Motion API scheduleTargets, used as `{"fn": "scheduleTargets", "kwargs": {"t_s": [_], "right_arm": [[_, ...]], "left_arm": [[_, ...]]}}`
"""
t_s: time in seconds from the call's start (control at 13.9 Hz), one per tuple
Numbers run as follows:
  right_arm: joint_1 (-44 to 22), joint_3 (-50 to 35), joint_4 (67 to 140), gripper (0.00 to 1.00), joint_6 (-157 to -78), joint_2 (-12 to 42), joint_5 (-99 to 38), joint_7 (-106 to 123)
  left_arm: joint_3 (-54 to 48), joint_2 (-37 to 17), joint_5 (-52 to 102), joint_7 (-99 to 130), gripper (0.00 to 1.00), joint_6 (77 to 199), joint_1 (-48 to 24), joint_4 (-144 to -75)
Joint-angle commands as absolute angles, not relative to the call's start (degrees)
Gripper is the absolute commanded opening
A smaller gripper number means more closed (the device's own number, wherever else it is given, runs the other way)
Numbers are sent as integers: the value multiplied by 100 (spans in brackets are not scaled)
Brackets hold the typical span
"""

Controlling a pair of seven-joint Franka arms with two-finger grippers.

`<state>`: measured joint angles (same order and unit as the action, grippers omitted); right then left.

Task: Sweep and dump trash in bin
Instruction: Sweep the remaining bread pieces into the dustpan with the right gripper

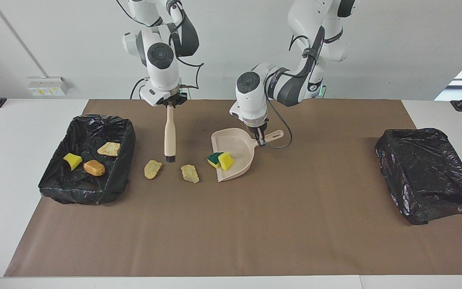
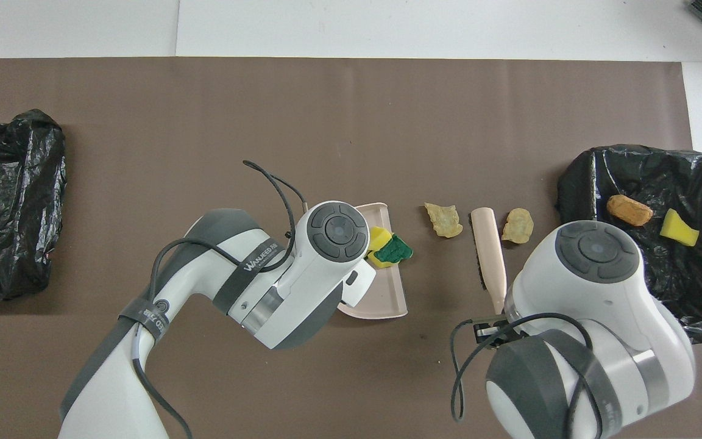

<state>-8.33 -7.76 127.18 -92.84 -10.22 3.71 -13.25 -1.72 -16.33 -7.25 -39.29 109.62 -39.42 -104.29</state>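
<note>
Brown paper mat covers most of the white table and carries everything else. Two bins lined with black plastic sit at its ends: the one at the left arm's end shows only its liner, while the one at the right arm's end holds a yellow sponge piece, a golden-brown bread-like chunk and a paler tan chunk.

Between the bins lies the beige plastic dustpan, its mouth turned toward the fuller bin. The left gripper pinches the dustpan's handle. At the pan's mouth rest a yellow sponge block and a green-topped sponge piece, touching each other.

Beside the dustpan, toward the fuller bin, the right gripper clamps the top of a beige long-handled brush that hangs at a slant, dark bristles above the mat. Two tan bread-like scraps lie on the mat, one between brush and dustpan, the other between brush and bin.
</note>
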Motion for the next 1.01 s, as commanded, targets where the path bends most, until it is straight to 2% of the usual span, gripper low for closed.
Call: {"fn": "scheduleTargets", "kwargs": {"t_s": [0.0, 0.14, 0.29, 0.5, 0.65, 0.94], "right_arm": [[-240, -835, 12989, 0, -9622, -1046, 834, -941], [-27, -835, 13025, 0, -9904, -967, 940, -818], [9, -835, 13060, 0, -10211, -634, 984, -861], [-9, -870, 13060, 0, -10371, -467, 949, -844], [-105, -888, 13052, 0, -10616, -186, 844, -844], [-772, -888, 12973, 0, -10687, -158, -435, -879]], "left_arm": [[-132, -1433, -809, -3613, 0, 11197, -3955, -10749], [-132, -1424, -809, -3604, 0, 11197, -3955, -10758], [-132, -1424, -809, -3604, 0, 11197, -3955, -10758], [-132, -1424, -809, -3604, 0, 11189, -3955, -10767], [-132, -1424, -809, -3604, 0, 11197, -3955, -10793], [-132, -1397, -809, -3604, 0, 11189, -3955, -10810]]}}
